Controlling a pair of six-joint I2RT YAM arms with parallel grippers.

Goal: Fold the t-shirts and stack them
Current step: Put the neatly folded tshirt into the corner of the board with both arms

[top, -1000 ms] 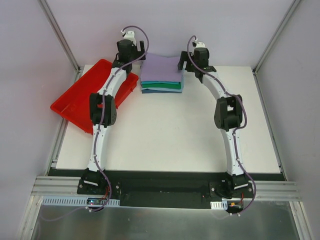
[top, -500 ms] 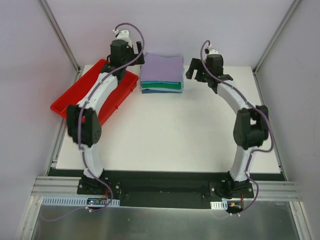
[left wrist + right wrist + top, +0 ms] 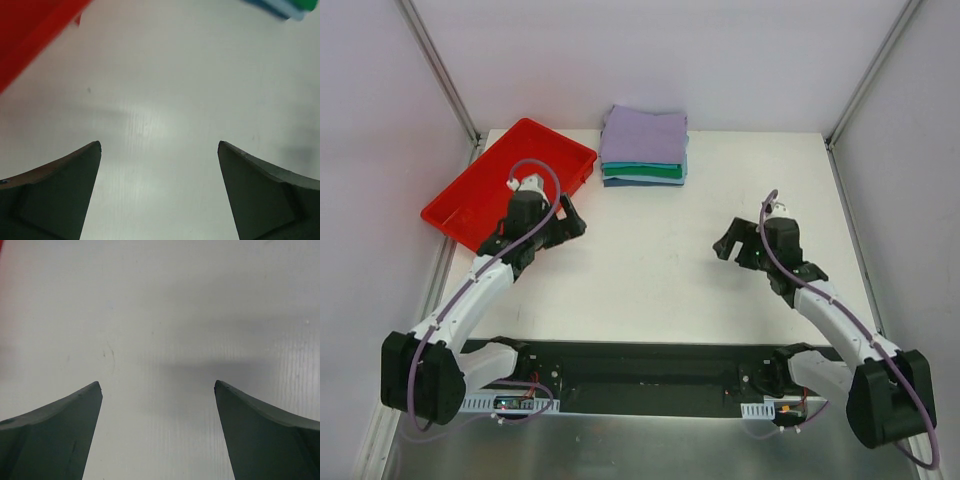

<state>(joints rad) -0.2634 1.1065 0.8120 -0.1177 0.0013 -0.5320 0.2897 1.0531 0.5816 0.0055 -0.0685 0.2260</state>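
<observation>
The t-shirts (image 3: 643,148) lie folded in one stack at the back of the table, a lavender one on top and teal, green, light-blue and navy edges below it. Only a corner of the stack (image 3: 286,7) shows in the left wrist view. My left gripper (image 3: 572,218) hovers open over bare table, in front of and left of the stack, nothing between its fingers (image 3: 60,192). My right gripper (image 3: 728,241) stands open to the front right of the stack, over bare table with its fingers (image 3: 55,432) empty.
A red plastic tray (image 3: 480,190) sits askew at the back left, its edge (image 3: 30,40) close to the left gripper. The white table (image 3: 650,270) spreads between the two arms. Grey walls and metal posts enclose the back and sides.
Both arms have drawn back from the sides of the stack toward the near edge and folded low. The grippers stayed open. The stack has not moved.
</observation>
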